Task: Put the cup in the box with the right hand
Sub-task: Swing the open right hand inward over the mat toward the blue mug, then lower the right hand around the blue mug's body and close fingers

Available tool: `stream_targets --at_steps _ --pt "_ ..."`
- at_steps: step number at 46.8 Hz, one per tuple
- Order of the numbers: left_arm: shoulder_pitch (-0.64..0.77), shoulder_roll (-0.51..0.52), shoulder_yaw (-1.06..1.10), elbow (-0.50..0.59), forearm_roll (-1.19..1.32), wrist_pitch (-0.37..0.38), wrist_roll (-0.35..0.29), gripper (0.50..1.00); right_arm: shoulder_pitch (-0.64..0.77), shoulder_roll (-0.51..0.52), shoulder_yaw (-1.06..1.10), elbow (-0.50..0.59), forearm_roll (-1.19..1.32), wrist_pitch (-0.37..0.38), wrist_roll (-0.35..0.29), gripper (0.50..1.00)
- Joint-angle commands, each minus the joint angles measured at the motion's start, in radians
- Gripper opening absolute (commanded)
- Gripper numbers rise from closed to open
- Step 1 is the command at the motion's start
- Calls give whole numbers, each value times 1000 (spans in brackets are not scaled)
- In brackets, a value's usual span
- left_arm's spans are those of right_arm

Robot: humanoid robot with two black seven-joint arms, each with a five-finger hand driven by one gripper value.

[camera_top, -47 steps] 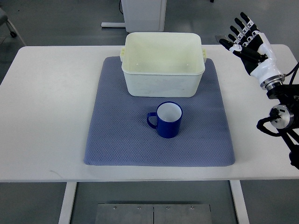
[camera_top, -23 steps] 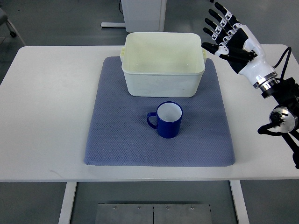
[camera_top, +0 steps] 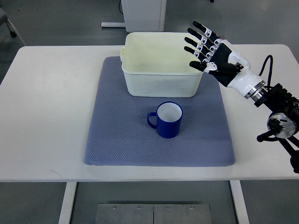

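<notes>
Box [camera_top: 161, 74] holds nothing; cup [camera_top: 168, 119] upright on mat; right hand [camera_top: 216, 55] fingers spread.

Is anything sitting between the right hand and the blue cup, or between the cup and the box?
Nothing visible. The right hand, fingers spread, hangs over the box's right rim; only bare blue mat separates it from the cup. The cup stands just in front of the box, which looks empty.
</notes>
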Motion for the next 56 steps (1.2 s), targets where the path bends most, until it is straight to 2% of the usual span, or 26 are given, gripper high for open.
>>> stream_targets --at_steps 1,22,32,56 --pt "0 0 -1 0 0 0 0 1000 -2 0 1 0 0 8 -5 1000" --pt "0 0 -1 0 0 0 0 1000 -25 10 -24 -3 -17 5 18 998" --pt "0 0 -1 0 0 0 0 1000 -44 10 -76 -5 -20 -4 64 995" --pt "0 0 -1 0 0 0 0 1000 -111 51 -99 -6 -77 -2 113 993"
